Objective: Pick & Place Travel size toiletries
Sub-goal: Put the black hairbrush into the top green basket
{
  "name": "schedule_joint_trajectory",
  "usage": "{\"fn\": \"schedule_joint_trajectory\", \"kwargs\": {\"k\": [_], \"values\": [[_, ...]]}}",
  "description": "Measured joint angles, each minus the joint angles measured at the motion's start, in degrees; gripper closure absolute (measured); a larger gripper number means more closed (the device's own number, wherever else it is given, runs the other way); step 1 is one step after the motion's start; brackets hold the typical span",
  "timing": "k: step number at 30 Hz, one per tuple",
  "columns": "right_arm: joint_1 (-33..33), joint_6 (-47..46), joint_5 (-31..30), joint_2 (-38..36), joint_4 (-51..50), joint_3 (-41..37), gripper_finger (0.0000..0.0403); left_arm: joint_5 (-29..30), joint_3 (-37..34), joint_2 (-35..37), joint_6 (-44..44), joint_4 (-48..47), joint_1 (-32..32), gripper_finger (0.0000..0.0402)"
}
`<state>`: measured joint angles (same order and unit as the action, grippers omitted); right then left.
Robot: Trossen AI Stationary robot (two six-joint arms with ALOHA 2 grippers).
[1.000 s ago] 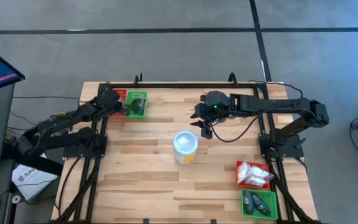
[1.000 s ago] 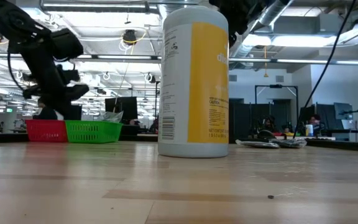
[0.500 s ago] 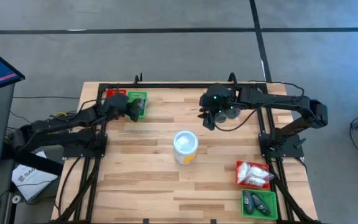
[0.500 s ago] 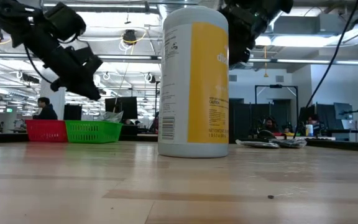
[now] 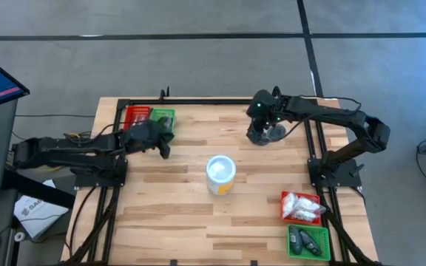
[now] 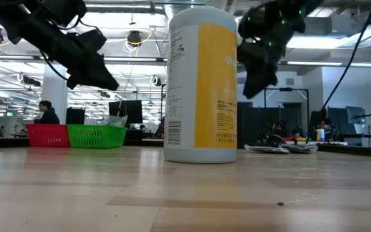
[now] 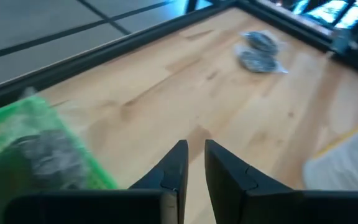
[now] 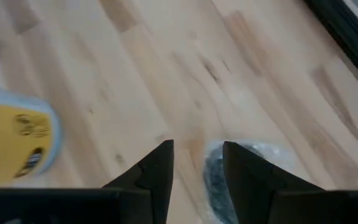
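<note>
Two toiletry packets (image 7: pixel 261 51) are seen at the table's far right; right gripper (image 8: pixel 196 163) is held above them, fingers parted, empty. Left gripper (image 7: pixel 192 163) is narrowly gapped, empty, beside the green tray (image 5: pixel 163 118).

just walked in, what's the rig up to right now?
Sorting travel toiletries into trays. The right gripper is over a clear packet of dark round pieces lying at the table's far edge, fingers open with the packet below them, not yet gripped. The left gripper hovers empty, fingers nearly together, just off the green tray at the far left, which holds a dark item. The white and yellow canister stands mid-table. Near right, a red tray holds white sachets and another green tray dark items.
</note>
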<state>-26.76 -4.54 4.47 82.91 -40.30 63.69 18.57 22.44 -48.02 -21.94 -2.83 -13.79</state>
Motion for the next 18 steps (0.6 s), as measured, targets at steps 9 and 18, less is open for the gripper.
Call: {"fn": "schedule_joint_trajectory", "kwargs": {"k": [9,18], "values": [[-8.8,-1.1,0.0,0.0,9.0,-9.3,0.0274,0.0,0.0,0.0,-1.4,4.8,8.0,0.0357],[-13.8,-1.6,0.0,0.0,16.7,-16.4,0.0274,0.3,0.0,-0.4,-1.1,10.9,14.1,0.0357]]}}
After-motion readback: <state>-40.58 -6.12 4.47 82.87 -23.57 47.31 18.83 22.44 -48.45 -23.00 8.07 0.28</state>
